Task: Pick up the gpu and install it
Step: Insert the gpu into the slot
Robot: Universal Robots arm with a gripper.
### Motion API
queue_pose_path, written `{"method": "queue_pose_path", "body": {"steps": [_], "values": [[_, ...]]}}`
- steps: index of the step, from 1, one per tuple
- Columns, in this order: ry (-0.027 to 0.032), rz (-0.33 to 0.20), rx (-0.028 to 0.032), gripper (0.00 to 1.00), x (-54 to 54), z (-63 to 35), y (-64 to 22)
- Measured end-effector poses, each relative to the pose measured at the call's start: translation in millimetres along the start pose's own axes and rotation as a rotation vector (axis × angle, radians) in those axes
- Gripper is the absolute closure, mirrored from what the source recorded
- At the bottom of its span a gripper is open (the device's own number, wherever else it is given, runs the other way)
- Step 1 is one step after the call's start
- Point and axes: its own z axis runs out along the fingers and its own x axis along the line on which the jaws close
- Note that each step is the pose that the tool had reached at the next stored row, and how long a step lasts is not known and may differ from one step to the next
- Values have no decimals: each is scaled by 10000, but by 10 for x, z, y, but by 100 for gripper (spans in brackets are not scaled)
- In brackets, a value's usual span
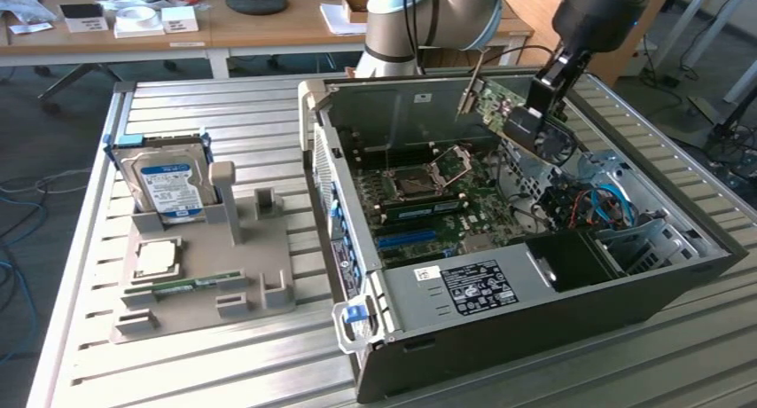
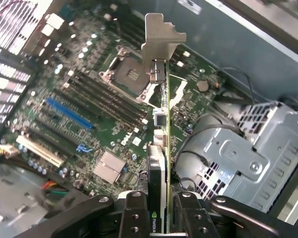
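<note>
In the exterior view, the gripper grasps the gpu, holding it tilted above the open computer case on the counter, clear of the motherboard. The pick looks done and the install is in hand. In the wrist view, the gripper is clenched on the gpu, seen edge-on, metal bracket at the far end. Seating it likely calls for lining its connector edge with a slot
</note>
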Motion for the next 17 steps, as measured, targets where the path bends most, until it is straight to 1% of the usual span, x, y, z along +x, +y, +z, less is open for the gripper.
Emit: {"method": "queue_pose_path", "body": {"steps": [17], "values": [[222, -3075, -64, 73, 1, 23, -2]]}}
